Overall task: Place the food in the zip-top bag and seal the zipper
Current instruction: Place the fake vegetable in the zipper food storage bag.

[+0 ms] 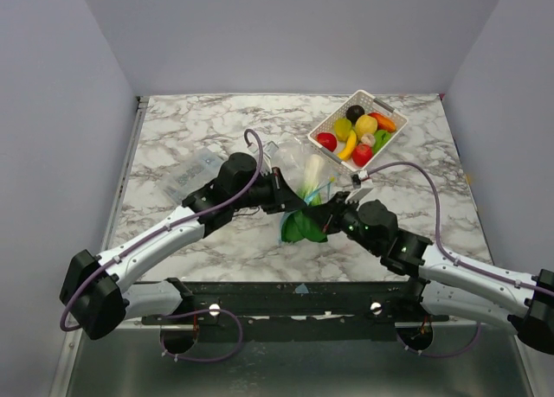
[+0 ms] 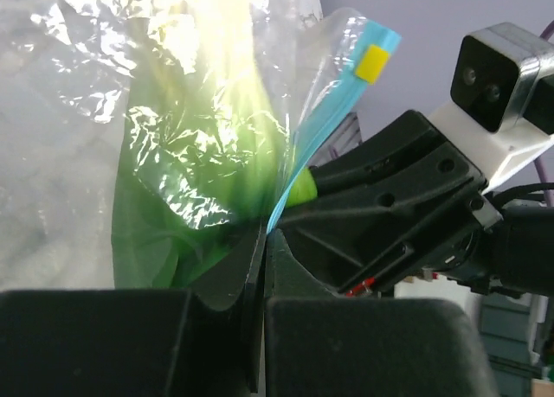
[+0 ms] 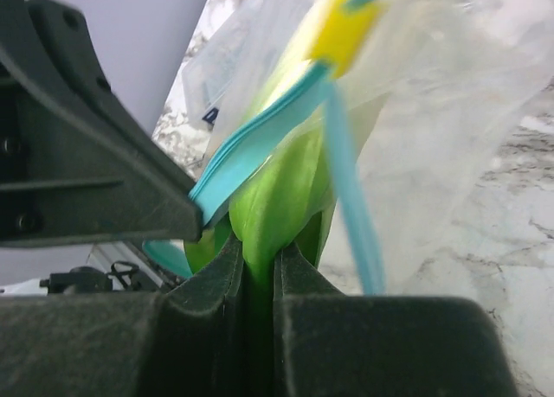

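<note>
The zip-top bag [image 1: 293, 165] is held up over the table's middle, its light blue zipper [image 2: 327, 124] with a yellow slider [image 2: 374, 62] at the mouth. My left gripper [image 1: 292, 201] is shut on the bag's zipper edge [image 2: 279, 214]. A green leafy toy vegetable [image 1: 303, 227] with a pale stalk shows through the plastic [image 2: 199, 181]. My right gripper [image 1: 334, 219] faces the left one and is shut on the vegetable's green leaf end [image 3: 281, 198], beside the zipper [image 3: 260, 142]. Other food, red, yellow, green, orange, white and dark pieces, lies in the white basket [image 1: 385, 142].
The white basket stands at the back right of the marble table [image 1: 190, 129]. A small clear stiff packet [image 1: 190, 176] lies at the left, behind the left arm. The two grippers are almost touching each other.
</note>
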`<action>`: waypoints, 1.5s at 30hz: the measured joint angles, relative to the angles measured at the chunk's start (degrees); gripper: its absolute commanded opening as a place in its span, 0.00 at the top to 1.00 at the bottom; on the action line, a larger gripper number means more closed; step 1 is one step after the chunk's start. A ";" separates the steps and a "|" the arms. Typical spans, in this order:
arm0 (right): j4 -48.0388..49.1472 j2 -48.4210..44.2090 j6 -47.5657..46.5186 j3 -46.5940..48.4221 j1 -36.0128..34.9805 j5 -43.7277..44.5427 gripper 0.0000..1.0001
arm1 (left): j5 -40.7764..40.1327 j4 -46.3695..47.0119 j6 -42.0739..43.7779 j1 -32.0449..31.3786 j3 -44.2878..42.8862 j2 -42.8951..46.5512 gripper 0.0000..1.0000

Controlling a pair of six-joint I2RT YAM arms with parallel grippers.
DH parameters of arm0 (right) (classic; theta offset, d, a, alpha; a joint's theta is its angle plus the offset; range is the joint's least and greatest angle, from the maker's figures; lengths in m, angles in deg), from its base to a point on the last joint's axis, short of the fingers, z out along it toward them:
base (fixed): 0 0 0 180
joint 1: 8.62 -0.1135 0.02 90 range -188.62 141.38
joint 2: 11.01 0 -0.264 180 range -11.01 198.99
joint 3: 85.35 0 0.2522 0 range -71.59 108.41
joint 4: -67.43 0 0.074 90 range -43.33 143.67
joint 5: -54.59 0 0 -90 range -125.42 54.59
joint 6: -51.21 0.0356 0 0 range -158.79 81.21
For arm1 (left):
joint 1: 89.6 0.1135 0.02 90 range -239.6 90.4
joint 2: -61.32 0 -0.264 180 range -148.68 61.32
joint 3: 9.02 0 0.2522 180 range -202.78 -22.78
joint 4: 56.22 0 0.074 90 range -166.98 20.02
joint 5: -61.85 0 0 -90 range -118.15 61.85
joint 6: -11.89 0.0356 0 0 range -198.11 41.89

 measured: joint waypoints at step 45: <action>-57.40 15.17 -1.20 43.95 0.50 -3.41 0.19 | 4.28 3.93 -26.40 3.89 2.60 1.14 1.00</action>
